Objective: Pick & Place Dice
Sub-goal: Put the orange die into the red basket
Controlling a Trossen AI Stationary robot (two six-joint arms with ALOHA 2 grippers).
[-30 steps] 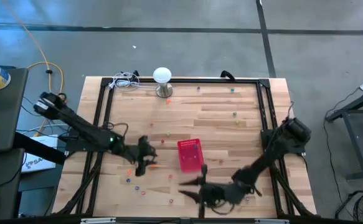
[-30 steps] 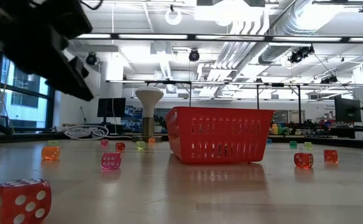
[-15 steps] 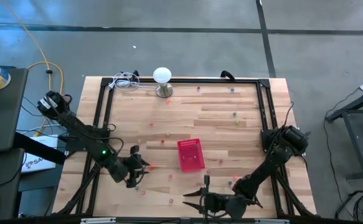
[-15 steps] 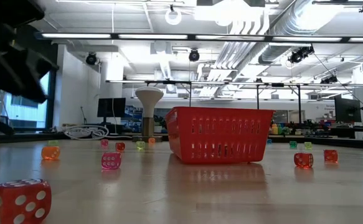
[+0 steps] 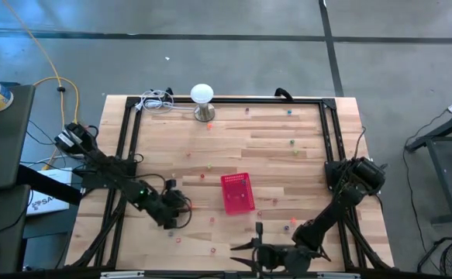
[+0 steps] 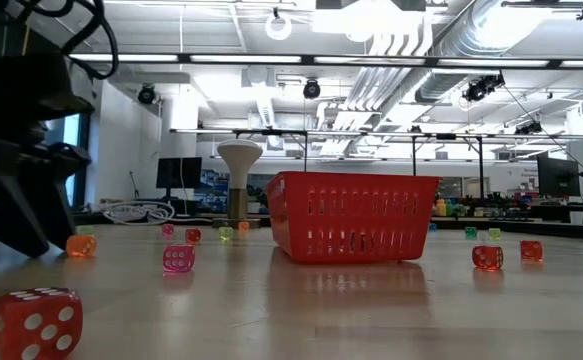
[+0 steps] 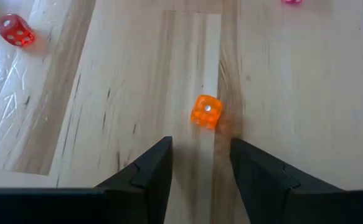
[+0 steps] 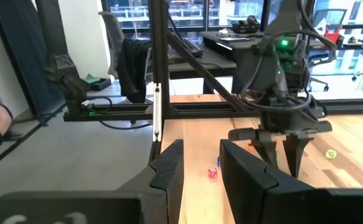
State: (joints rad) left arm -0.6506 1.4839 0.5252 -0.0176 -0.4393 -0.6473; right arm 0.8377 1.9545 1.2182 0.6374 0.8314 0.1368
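Red slotted basket (image 5: pixel 237 192), orange die (image 7: pixel 206 111) with white pips, pink die (image 6: pixel 178 258), pale striped wood bench (image 5: pixel 288 167), white lamp (image 5: pixel 202 94)

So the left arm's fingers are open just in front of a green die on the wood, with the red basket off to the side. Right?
Not quite: the die is orange, not green, as the left wrist view shows. The rest holds: the left gripper has its fingers open just short of it, and the red basket sits off to the side.
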